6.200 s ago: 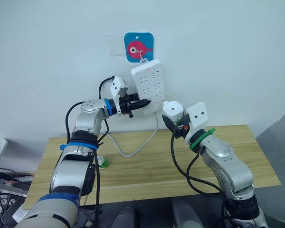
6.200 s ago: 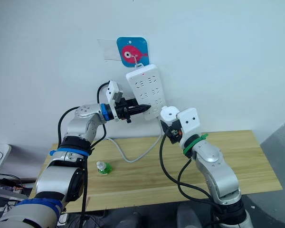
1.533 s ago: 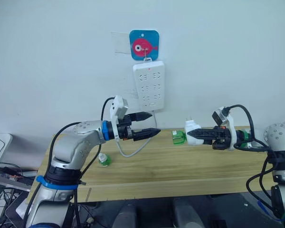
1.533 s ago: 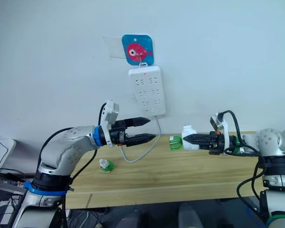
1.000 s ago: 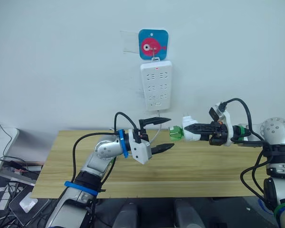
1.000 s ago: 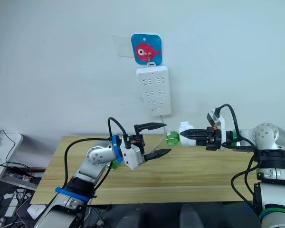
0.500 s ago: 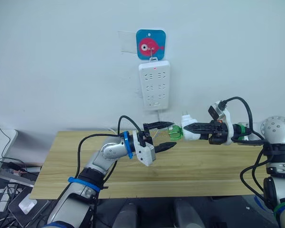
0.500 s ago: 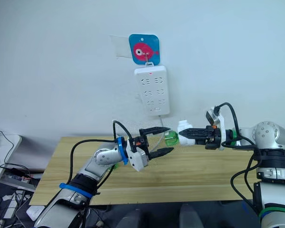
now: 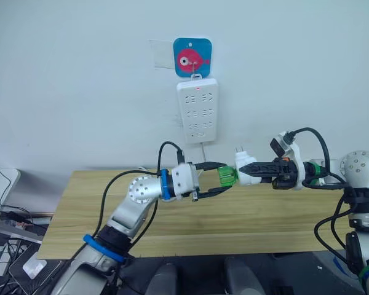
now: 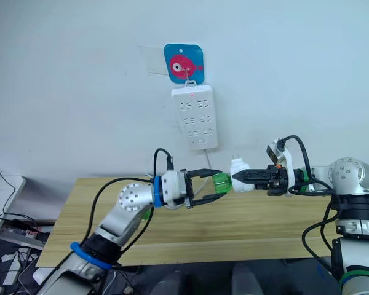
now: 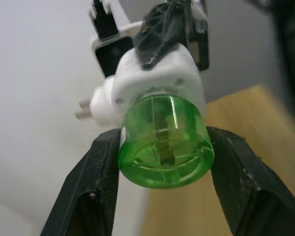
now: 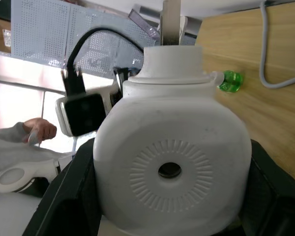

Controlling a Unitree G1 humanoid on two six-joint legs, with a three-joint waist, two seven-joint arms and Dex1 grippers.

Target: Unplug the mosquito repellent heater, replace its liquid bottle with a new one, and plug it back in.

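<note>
My right gripper [image 9: 249, 167] is shut on the white mosquito repellent heater [image 9: 245, 179] and holds it level above the table, prongs pointing at the wall. Its green liquid bottle [image 9: 226, 177] sticks out sideways toward my left arm. My left gripper [image 10: 214, 183] is shut on that bottle, and in the left wrist view one finger [image 11: 101, 182] presses each side of the bottle [image 11: 164, 142]. The heater's round vent face [image 12: 169, 169] looks into the right wrist view. Another small green bottle [image 12: 230, 81] lies on the table behind my left arm.
A white power strip [image 9: 198, 110] hangs on the wall from a blue fish hook [image 9: 192, 57], its grey cable [image 12: 270, 59] drooping onto the wooden table [image 9: 270, 215]. A person's hand [image 12: 37, 130] shows in the background of the right wrist view.
My left gripper has moved right to the bottle and narrowed its fingers around it. My right gripper has moved the heater a short way sideways.
</note>
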